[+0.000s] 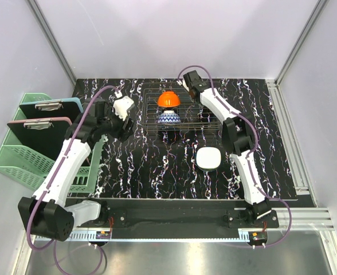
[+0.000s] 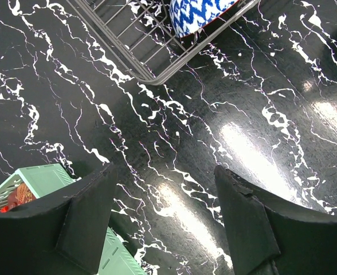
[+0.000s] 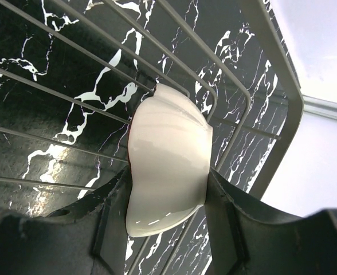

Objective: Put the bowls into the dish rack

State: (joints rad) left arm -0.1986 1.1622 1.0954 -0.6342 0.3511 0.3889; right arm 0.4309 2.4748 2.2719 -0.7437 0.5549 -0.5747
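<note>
Snugly, right pincer (image 3: pixel 165 197) grips glossy cream bowl (image 3: pixel 168 143) over wire rack (image 3: pixel 284 109).

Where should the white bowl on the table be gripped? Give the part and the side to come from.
Pinch the rim of the white bowl at its left edge, coming straight down: it seems to sit flat, mouth up, and the right arm runs close along its right side.
</note>
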